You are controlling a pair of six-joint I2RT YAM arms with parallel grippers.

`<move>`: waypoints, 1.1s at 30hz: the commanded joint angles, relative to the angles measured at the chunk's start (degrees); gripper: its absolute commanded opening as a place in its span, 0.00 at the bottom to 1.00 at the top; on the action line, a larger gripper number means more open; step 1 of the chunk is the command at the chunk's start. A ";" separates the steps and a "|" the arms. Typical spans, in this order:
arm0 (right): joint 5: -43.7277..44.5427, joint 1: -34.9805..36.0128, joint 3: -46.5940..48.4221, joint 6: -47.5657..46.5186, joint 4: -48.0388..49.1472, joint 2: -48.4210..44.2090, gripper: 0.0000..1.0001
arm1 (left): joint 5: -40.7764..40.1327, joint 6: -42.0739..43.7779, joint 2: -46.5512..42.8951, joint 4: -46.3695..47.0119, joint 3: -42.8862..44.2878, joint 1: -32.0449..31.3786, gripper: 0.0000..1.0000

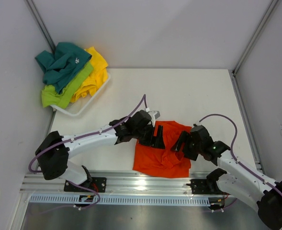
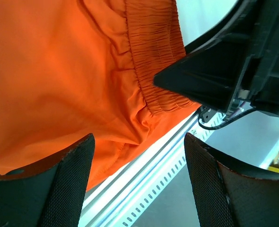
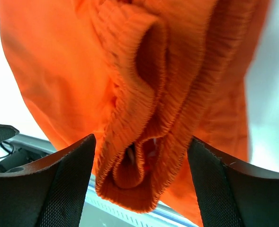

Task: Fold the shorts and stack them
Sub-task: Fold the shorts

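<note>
Now left gripper [image 2: 139, 142], right gripper [image 3: 141, 142] open, empty; orange shorts [image 1: 162, 158] under both, waistband [image 3: 130, 94] between right fingers [image 3: 58, 189]; logo [image 1: 77, 60] on teal shorts [image 1: 64, 67] unreadable.

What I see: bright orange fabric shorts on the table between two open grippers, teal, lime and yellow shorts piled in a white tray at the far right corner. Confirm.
One error: the top external view shows the white tray at the far left corner. The bright orange fabric shorts do lie on the table between the open left gripper and right gripper.
</note>
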 commanded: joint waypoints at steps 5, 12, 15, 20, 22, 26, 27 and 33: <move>-0.58 2.14 -0.54 2.62 8.26 4.09 0.61 | -4.61 3.62 -1.92 2.26 -0.13 -1.31 0.78; -0.75 1.79 2.71 0.86 15.11 15.50 0.16 | -6.37 3.97 -1.39 -2.66 1.28 2.81 0.77; 2.75 2.31 3.42 0.42 19.85 21.04 0.00 | -7.15 4.76 -3.05 -3.19 0.58 6.15 0.77; 3.46 3.63 10.17 -1.51 25.93 34.22 0.00 | -6.99 5.64 -6.57 -7.32 0.93 15.29 0.77; 3.82 4.77 16.56 -2.48 25.93 38.00 0.00 | -6.81 7.04 -7.36 -9.59 1.63 17.83 0.77; 1.71 5.30 25.56 -6.43 22.87 43.46 0.00 | -9.44 9.68 -8.07 -13.46 6.10 18.73 0.77; 1.53 5.30 26.44 -8.44 22.34 43.20 0.00 | -9.79 9.86 -8.07 -13.74 6.37 18.73 0.77; -6.88 0.93 21.01 -14.17 29.44 36.98 0.00 | -10.85 10.48 -5.88 -11.03 6.20 18.82 0.76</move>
